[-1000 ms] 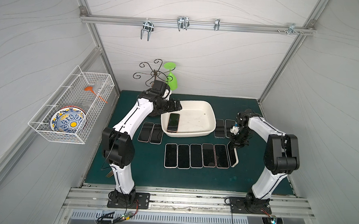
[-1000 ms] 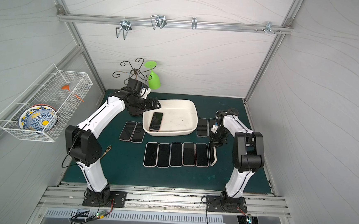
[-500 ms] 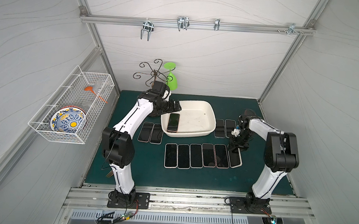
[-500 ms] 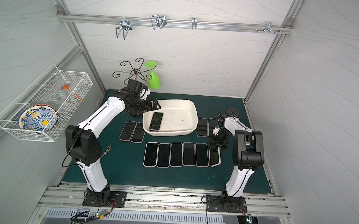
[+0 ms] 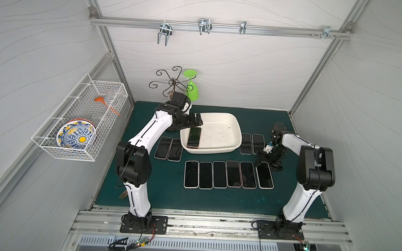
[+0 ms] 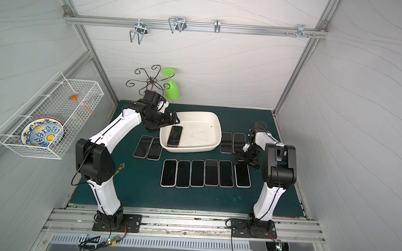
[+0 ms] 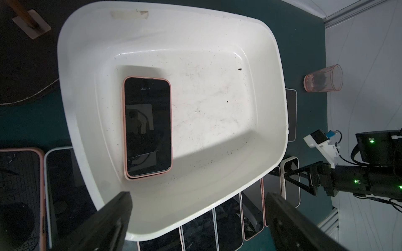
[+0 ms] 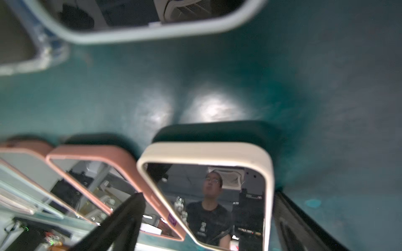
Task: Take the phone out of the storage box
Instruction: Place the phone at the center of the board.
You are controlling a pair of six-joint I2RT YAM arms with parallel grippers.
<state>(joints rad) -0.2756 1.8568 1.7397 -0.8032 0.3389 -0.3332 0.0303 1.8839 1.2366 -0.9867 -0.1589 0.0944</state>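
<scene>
The phone (image 5: 194, 137) lies flat at the left end of the storage box (image 5: 208, 151), the left claw (image 5: 198, 121) spread wide over its rim. Only the right wrist view shows clearly the right claw (image 8: 206, 197) spread astride a white-cased phone (image 8: 204, 152).

The left arm (image 5: 151, 132) was stretched far forward from its base, elbow lifted, forearm angled inward. The left gripper (image 5: 196, 123) was tipped downward at a slant, and its jaws were spread wide. Its dark fingers (image 7: 113, 219) were caught well apart in the left wrist view. Over on the other side, the right arm (image 5: 292, 143) was folded tightly, forearm doubled back toward the middle. The right gripper (image 5: 268, 162) was brought low and pointed down, jaws parted wide.
</scene>
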